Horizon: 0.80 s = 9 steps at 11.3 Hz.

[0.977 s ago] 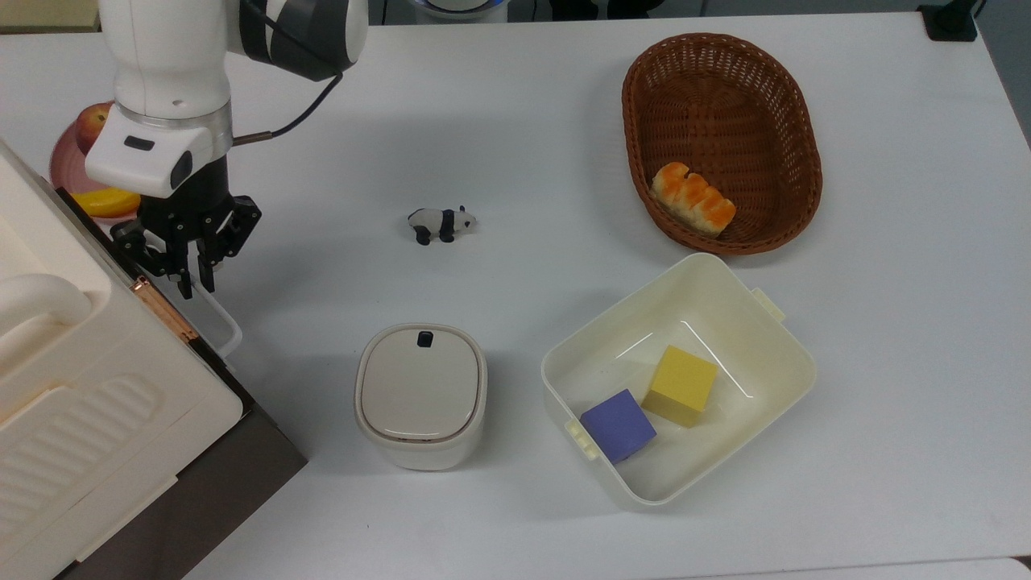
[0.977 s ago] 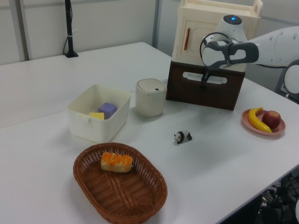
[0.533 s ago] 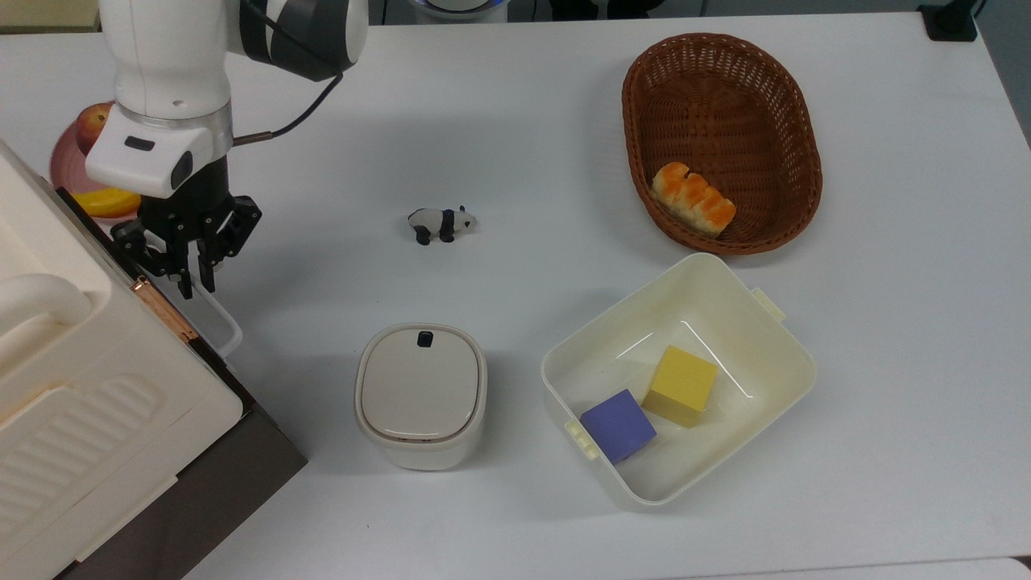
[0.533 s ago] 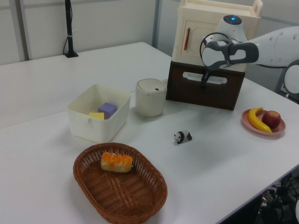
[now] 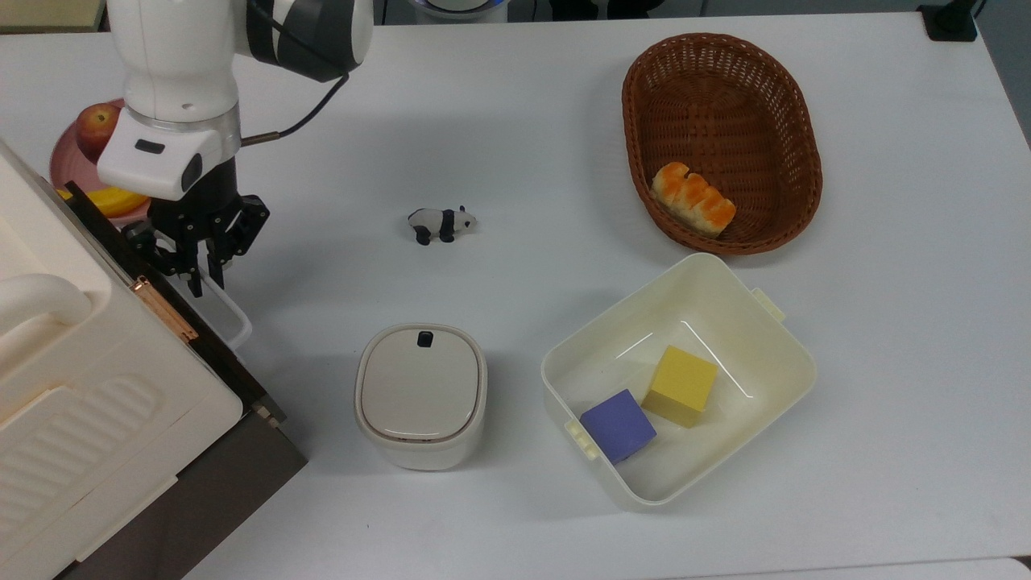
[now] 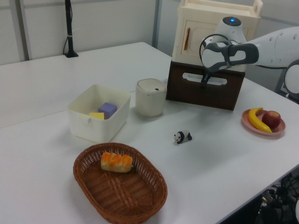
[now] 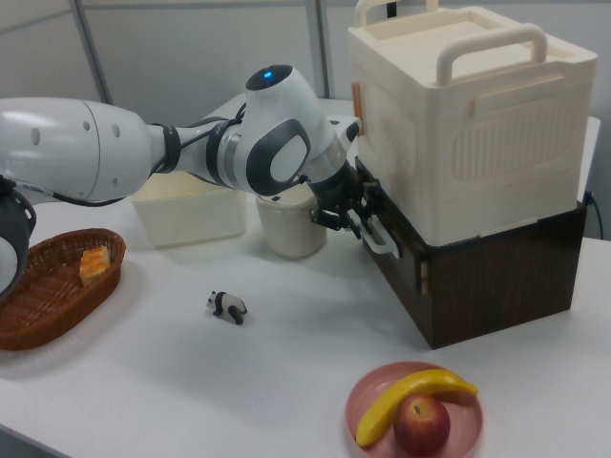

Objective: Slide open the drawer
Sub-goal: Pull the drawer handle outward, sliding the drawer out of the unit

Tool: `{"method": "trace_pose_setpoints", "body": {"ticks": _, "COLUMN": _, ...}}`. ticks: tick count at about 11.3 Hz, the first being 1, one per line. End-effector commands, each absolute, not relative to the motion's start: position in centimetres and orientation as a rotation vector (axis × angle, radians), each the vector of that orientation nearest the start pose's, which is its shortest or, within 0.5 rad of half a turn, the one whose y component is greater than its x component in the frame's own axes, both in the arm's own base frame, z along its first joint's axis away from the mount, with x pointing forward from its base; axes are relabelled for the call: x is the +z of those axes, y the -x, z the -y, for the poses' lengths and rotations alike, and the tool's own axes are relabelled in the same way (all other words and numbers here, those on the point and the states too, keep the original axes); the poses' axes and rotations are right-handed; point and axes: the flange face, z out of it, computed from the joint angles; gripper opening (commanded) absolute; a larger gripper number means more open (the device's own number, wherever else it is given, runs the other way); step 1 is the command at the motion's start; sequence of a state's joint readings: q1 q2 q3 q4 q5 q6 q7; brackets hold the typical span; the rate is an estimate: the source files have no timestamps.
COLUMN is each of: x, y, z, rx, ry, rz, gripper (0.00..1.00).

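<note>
Since the dark drawer (image 5: 173,310) under the cream case (image 5: 72,379) now juts slightly further out than a second ago, we judge our pull begun, our gripper (image 5: 203,270) clenched on its white handle (image 5: 233,318).
</note>
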State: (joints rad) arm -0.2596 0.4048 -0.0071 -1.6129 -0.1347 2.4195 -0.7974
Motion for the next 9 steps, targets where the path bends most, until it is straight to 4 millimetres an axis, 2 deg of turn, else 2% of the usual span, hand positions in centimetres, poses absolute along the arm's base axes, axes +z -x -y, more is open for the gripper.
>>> {"method": "trace_pose_setpoints", "body": {"ticks": 1, "x": 43.6, "y": -66.1, "z": 17.2, "rx": -0.436, "ry": 3.225, "rz": 1.050, "gripper": 0.19}}
{"method": "trace_pose_setpoints", "body": {"ticks": 9, "x": 45.1, "y": -65.5, "z": 16.3, "rx": -0.435, "ry": 3.219, "rz": 1.068, "gripper": 0.19}}
